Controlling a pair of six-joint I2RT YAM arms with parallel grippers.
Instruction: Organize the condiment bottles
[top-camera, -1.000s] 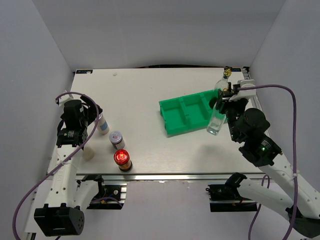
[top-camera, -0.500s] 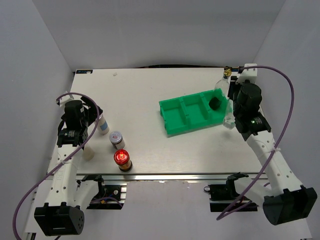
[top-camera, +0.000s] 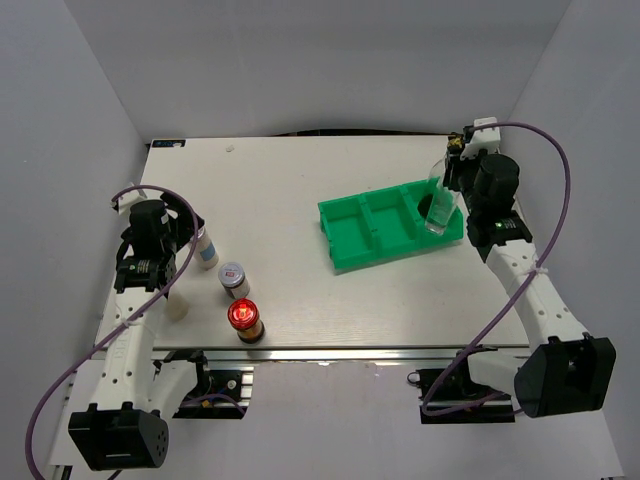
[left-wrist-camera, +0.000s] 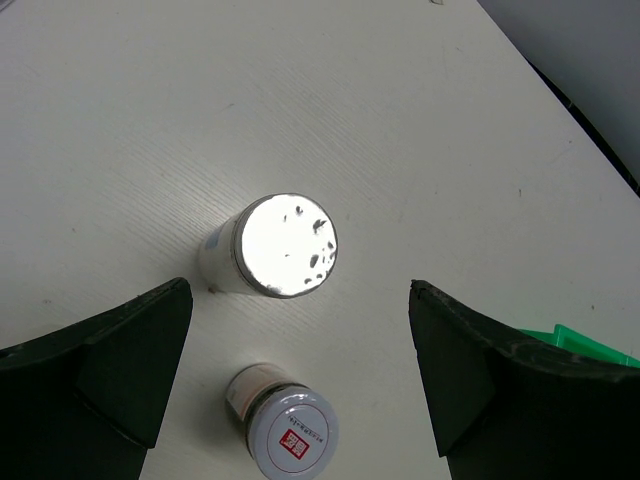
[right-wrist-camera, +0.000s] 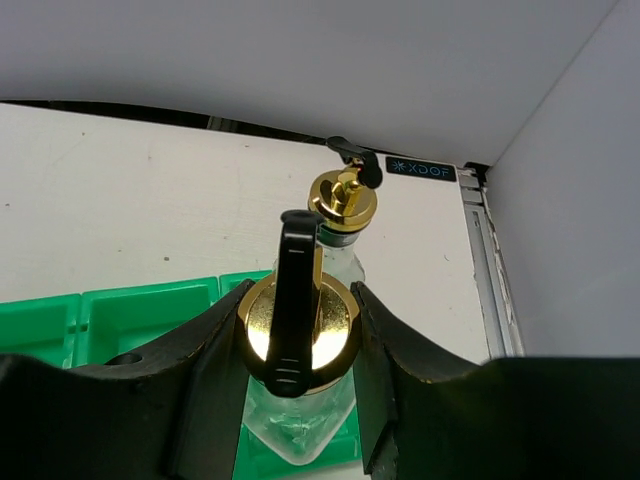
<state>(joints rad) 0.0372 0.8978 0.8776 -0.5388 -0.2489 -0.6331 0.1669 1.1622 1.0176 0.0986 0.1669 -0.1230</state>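
My right gripper (right-wrist-camera: 298, 322) is shut on the gold pourer top of a tall clear glass bottle (top-camera: 438, 208), which it holds upright at the right compartment of the green tray (top-camera: 352, 226). A second gold-topped glass bottle (right-wrist-camera: 342, 200) stands just behind it, in that compartment. At the left, my left gripper (left-wrist-camera: 300, 288) is open above the table. A silver-lidded shaker (left-wrist-camera: 285, 244) stands just ahead of its fingers. Below the shaker is a small jar with a red-marked lid (left-wrist-camera: 290, 432). A dark red-capped bottle (top-camera: 245, 318) stands nearer the front edge.
The tray's left and middle compartments (right-wrist-camera: 130, 315) hold no bottle. A pale object (top-camera: 178, 305) sits partly under the left arm. Grey walls close in the table on three sides, and the right arm works close to the back right corner.
The right arm has carried the glass bottle from in front of the tray's right end back to its right compartment and brought it upright. The left arm has not moved.
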